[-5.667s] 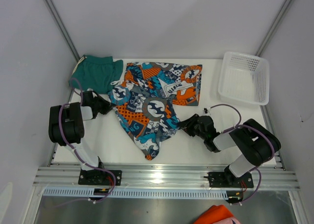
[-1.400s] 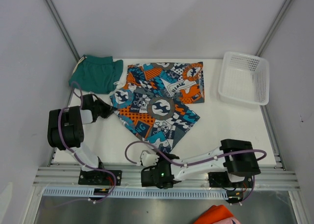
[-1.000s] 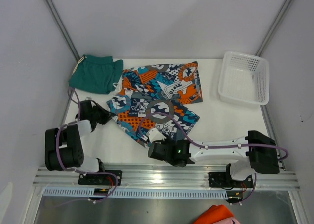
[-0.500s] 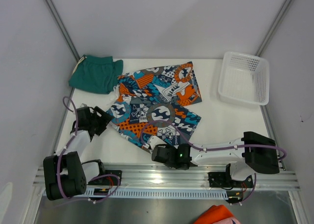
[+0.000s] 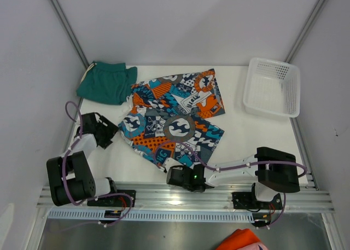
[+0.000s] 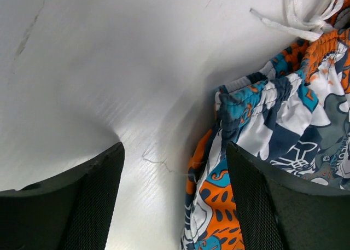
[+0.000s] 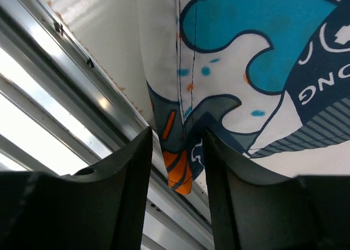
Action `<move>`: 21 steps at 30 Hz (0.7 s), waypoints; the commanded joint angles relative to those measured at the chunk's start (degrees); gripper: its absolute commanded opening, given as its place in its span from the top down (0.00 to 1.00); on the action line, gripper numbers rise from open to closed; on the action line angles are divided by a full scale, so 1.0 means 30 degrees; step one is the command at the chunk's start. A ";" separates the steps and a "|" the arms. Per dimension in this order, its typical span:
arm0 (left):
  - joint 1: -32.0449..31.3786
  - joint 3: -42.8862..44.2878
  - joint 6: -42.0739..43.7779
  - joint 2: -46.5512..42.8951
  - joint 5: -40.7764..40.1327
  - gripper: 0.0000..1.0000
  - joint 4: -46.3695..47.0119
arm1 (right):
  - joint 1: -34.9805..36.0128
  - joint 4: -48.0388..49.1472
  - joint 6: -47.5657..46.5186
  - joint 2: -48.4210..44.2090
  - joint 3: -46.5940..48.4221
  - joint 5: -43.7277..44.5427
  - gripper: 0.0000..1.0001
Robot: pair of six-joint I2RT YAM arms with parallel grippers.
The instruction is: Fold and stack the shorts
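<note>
Your left gripper [image 6: 174, 154] stands spread wide, its fingers [image 6: 82, 201] low over the white surface [image 6: 109, 64]. The waistband edge of the printed shorts [image 6: 284, 118] lies between them, closer to the right finger. Your right gripper [image 7: 176, 146] is closing on the near hem corner of that pair, out by the metal rail [image 7: 60, 91] at the surface's near edge. The printed shorts lie spread mid-surface. The teal shorts [image 5: 106, 81] sit bunched at the back left, just beside them.

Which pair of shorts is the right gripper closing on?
The printed orange, blue and navy pair: its near hem is between the right gripper's closing fingers. The plain teal pair lies apart at the far left.
</note>
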 commanded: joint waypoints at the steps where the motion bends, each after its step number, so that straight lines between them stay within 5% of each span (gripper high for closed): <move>1: 0.0157 0.0791 0.0152 0.0644 0.0305 0.23 0.0792 | 0.0062 -0.0337 0.0196 0.0715 0.0546 0.0553 0.60; 15: -0.0018 0.1612 -0.0699 0.2111 0.1301 0.27 0.2318 | 0.1263 -0.1479 0.1984 0.1243 0.0897 0.3480 0.99; 21: -0.1246 0.2197 -0.1050 0.2345 0.0805 0.27 0.2260 | 0.1760 -0.2358 0.2715 0.1565 0.1365 0.4477 1.00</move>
